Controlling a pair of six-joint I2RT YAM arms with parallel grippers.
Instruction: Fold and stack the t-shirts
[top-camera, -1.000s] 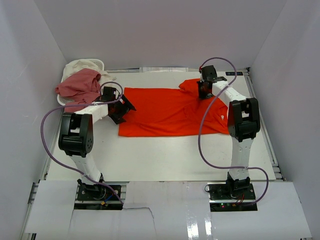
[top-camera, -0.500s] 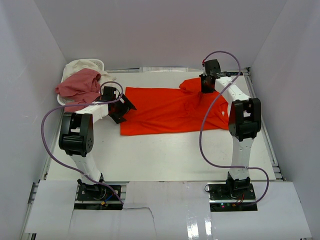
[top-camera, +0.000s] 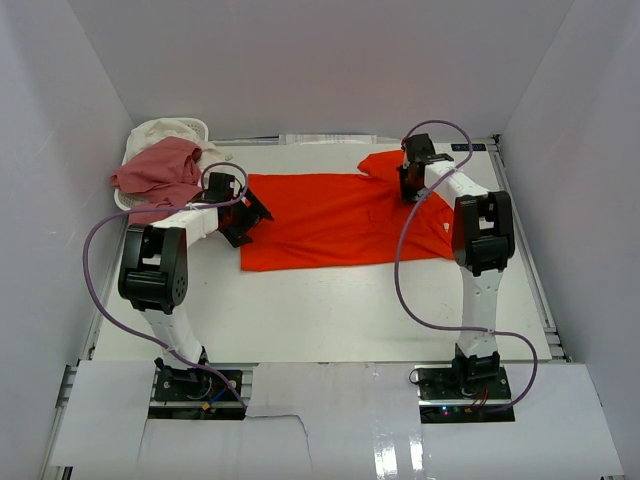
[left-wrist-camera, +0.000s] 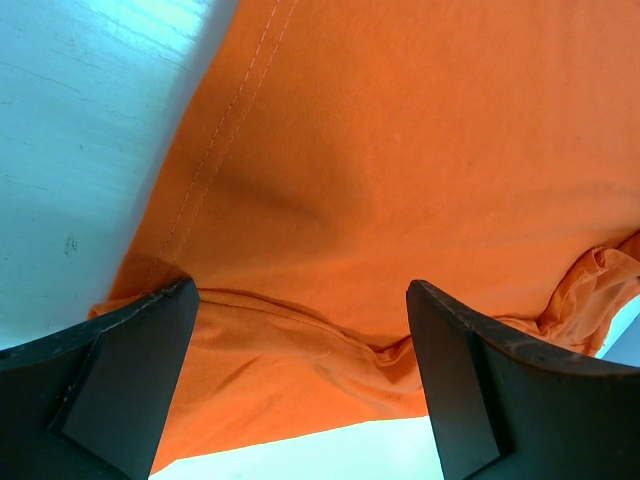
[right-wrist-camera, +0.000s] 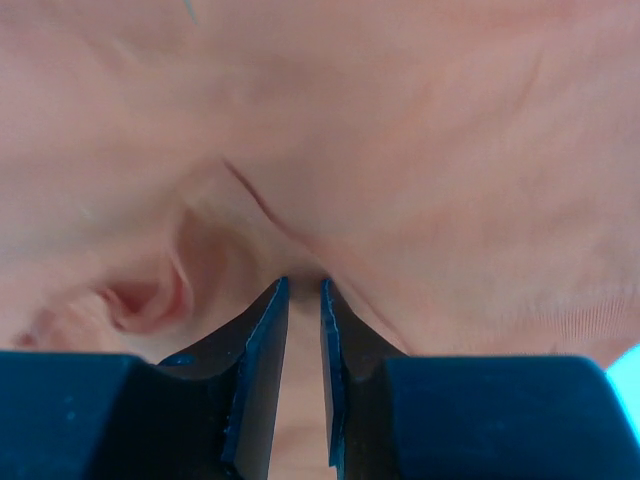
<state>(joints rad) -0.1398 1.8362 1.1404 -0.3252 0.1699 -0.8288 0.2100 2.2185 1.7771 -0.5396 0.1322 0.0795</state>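
The orange-red t-shirt (top-camera: 340, 225) lies spread flat across the middle of the table. My left gripper (top-camera: 240, 215) is at its left edge. In the left wrist view it (left-wrist-camera: 302, 290) is open wide over the shirt's rumpled edge (left-wrist-camera: 330, 200), holding nothing. My right gripper (top-camera: 409, 181) is at the shirt's far right, by a bunched sleeve. In the right wrist view it (right-wrist-camera: 303, 282) is opening to let go of the fabric (right-wrist-camera: 400, 150), which looks washed-out pink there. The dusty pink shirt (top-camera: 160, 170) and the cream-white shirt (top-camera: 165, 132) are piled at the far left.
A small white plastic basket (top-camera: 204, 126) stands at the far left corner under the pink and cream shirts. White walls enclose the table on three sides. Purple cables loop from both arms over the table.
My right gripper rose toward the back with the shirt's sleeve, then came back down and slightly left. The shirt's right part shifted a little. My left arm has not moved.
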